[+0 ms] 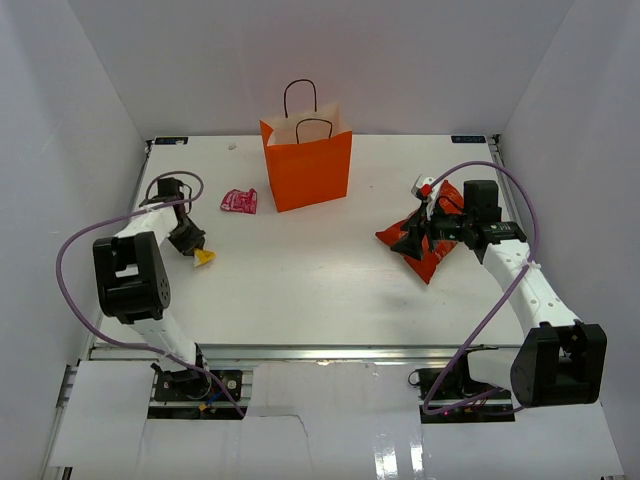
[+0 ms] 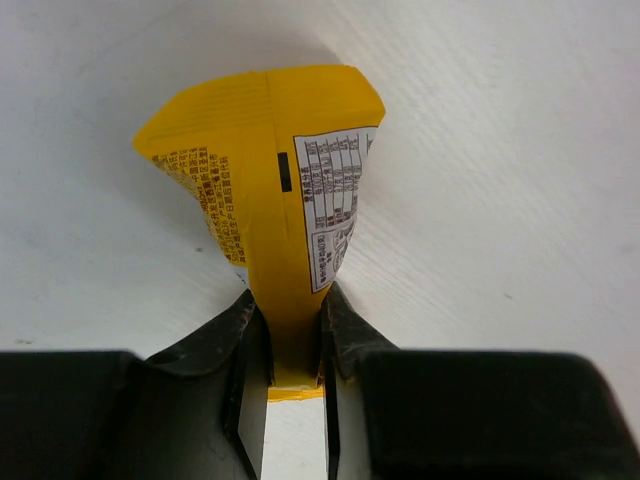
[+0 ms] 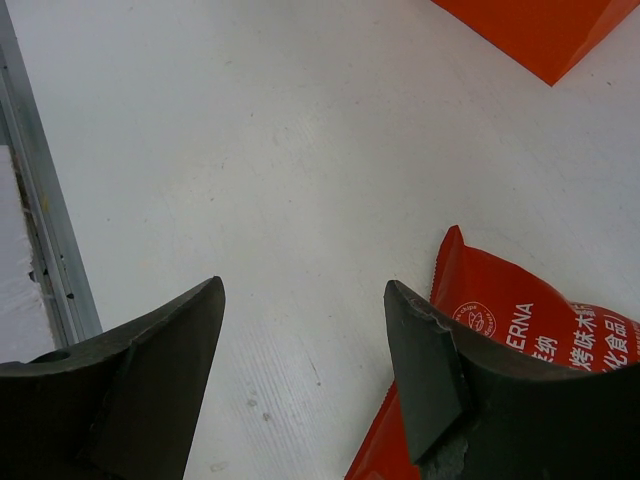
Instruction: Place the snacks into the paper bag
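Snacks lie scattered on the white table (image 1: 300,300) in the top view. The orange paper bag (image 1: 308,165) stands upright near the far edge, about the middle, with its mouth open and its two black handles up. A pink packet (image 1: 239,201) lies flat just to the left of the paper bag, not touching it. The yellow packet (image 1: 205,258) is at the tip of the left gripper (image 1: 197,250), well to the near left of the paper bag. On the right side the red chip bag (image 1: 428,248) lies crumpled on the table, well apart from the paper bag. The right gripper (image 1: 415,238) is over the chip bag's left end; from here I cannot tell if it touches the bag.

From the left wrist, the left gripper (image 2: 294,325) is clenched on the yellow packet (image 2: 265,190). Its two dark fingers (image 2: 235,335) pinch the packet's narrow lower end, and the wider end fans out beyond them, with small print and a white label facing the camera. Bare white table (image 2: 520,160) lies behind it.

From the right wrist, the right gripper (image 3: 302,300) is released, its jaws standing wide apart with bare table (image 3: 250,150) between them and nothing held. The red chip bag (image 3: 520,325) lies beside the right-hand finger, its corner reaching out past the fingertip, outside the gap. A bottom corner of the orange paper bag (image 3: 545,30) shows at the top right, and a metal rail (image 3: 45,230) runs along the left edge.
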You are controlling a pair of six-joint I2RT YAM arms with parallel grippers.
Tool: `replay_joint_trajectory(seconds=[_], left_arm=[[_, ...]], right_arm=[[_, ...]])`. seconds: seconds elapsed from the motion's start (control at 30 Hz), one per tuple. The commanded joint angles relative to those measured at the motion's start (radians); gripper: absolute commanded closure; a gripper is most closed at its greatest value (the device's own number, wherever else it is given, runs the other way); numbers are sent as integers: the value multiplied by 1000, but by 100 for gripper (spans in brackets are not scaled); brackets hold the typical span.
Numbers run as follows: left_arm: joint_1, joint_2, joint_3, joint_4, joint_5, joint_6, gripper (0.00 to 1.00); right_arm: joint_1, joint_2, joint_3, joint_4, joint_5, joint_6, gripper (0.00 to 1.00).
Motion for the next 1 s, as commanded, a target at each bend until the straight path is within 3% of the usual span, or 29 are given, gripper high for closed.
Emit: replay_joint_trajectory(seconds=[0.0,0.27,0.4,0.63,0.8,0.97], left_arm=[[1,-129,22,88,180,30,77],[-60,-390,85,337,517,-28,79],[-193,-410,192,455,526,-53,80],[-335,-180,585,486,520,93,80],[-389,-4,737,533,517,177,79],[-428,114,855,532,408,240,78]], right_arm=[[-2,-16,19,-2,-28,4,29],[-3,-7,30,-3,-31,1,29],[-3,-4,36,-8,-32,1,29],[-3,-18,40,-21,-37,-5,29],[-3,-44,30,-28,-40,-3,29],[-3,-57,30,-41,-37,-16,29]])
